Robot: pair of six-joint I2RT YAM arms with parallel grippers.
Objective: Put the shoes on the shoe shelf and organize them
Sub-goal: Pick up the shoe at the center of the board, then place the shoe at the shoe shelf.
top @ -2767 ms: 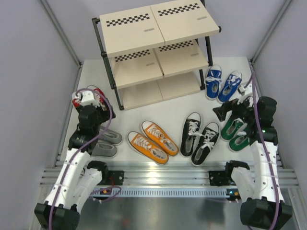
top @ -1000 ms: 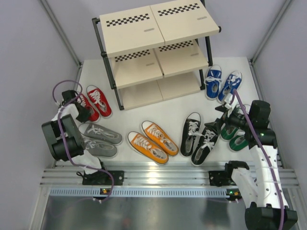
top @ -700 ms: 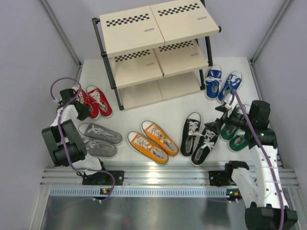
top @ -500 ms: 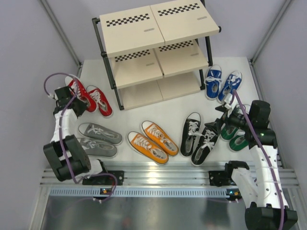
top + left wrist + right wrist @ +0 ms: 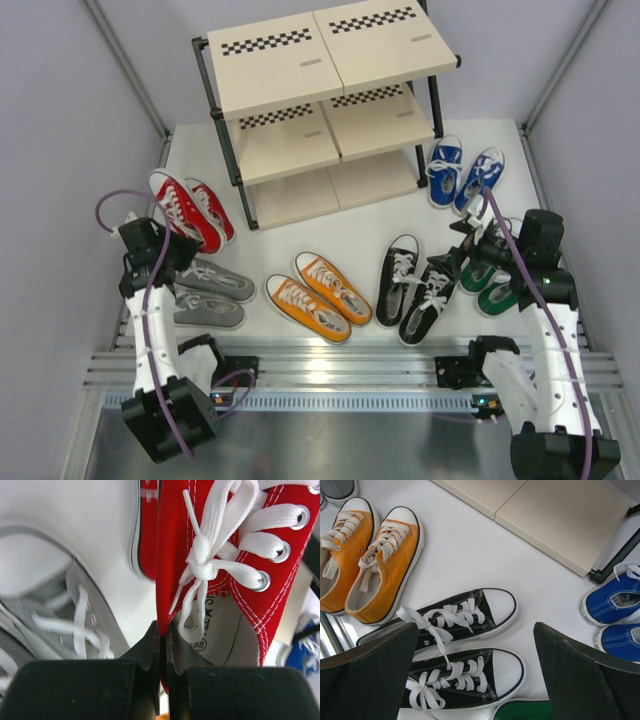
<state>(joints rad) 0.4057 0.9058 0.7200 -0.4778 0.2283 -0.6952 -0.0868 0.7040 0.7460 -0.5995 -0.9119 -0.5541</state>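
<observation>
The left pincer (image 5: 162,630) is clamped tight on the canvas side of a red shoe (image 5: 235,560), by its opening. The other red shoe (image 5: 210,208) lies just beside it. The grey pair (image 5: 205,290) sits nearer the arms, then the orange pair (image 5: 320,293). The shelf (image 5: 300,70) stands at the back of the surface (image 5: 350,225), with the shoes lying before it. The right pincer (image 5: 476,635) hangs wide above the black pair (image 5: 492,672), holding nothing. The green pair (image 5: 497,295) lies beside it, the blue pair (image 5: 462,175) farther back.
</observation>
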